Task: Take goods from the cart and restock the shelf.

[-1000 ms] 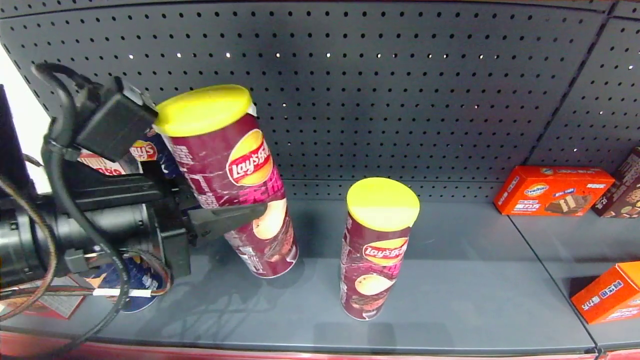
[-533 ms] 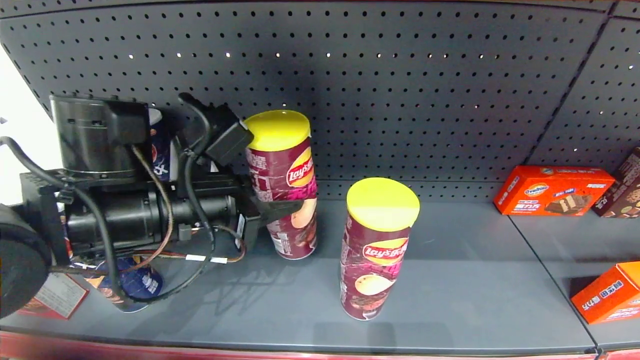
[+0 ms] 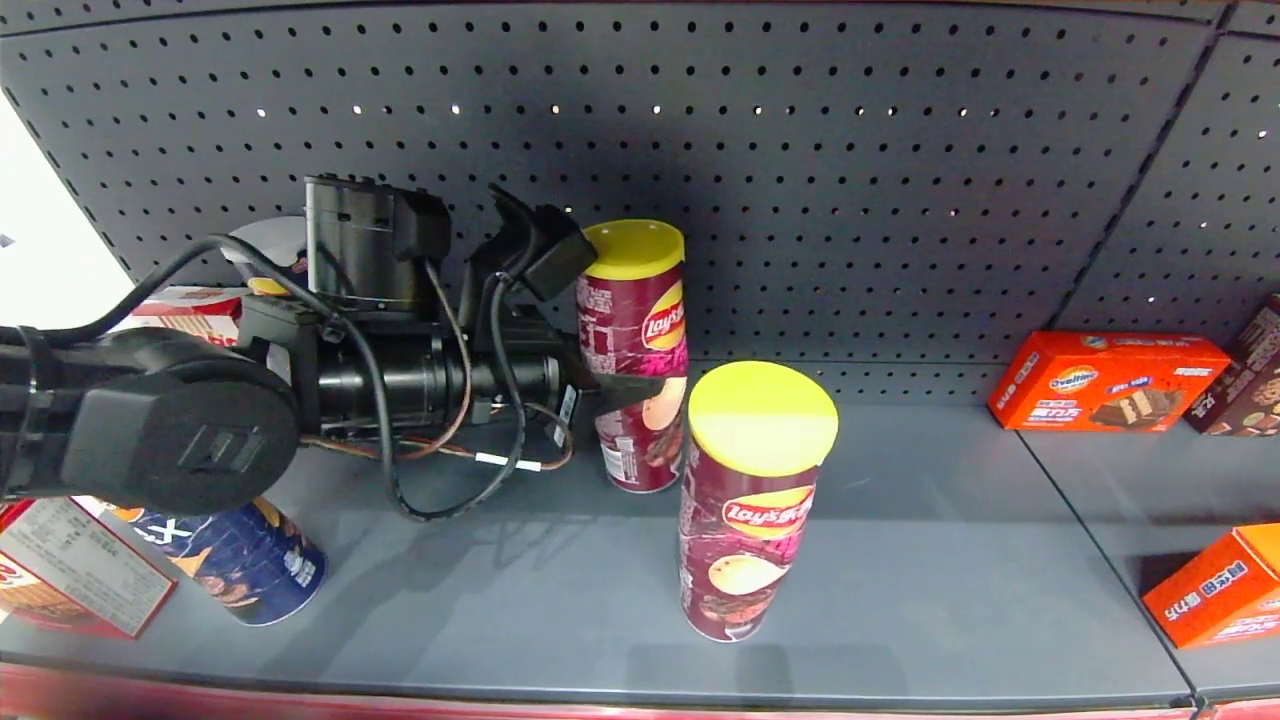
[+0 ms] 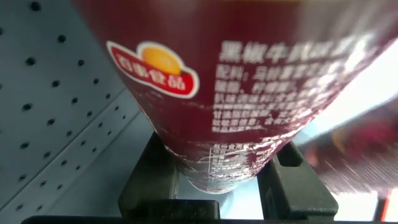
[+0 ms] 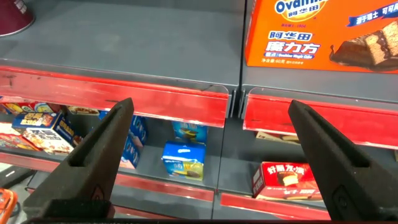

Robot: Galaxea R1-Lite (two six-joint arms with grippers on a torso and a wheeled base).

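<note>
Head view, held can: you have the chip can (image 3: 635, 355) upright at the back of the shelf (image 3: 950, 560), close to the pegboard (image 3: 800, 200). Its base is at or just above the deck; you cannot tell which.
Head view, left gripper: the left gripper (image 3: 632, 385) pinches the can at mid-height, with one finger across its front.
Head view, neighbour: a second can (image 3: 755, 500) stands just in front and to the right, close to the held one.
Left wrist view, grip: the can's wall (image 4: 249, 93) sits between both fingers (image 4: 155, 186), pressed against it.
Right wrist view, right gripper: the right gripper (image 5: 217, 155) has its fingers spread wide and holds nothing, below the shelf's red rail (image 5: 124, 87).
Step in hand: judged as placing, with the can still on its way to its spot and not yet released.
Next move: bring the can to its spot, settle the base flat, spread the fingers, and draw straight back without brushing the front can.
</note>
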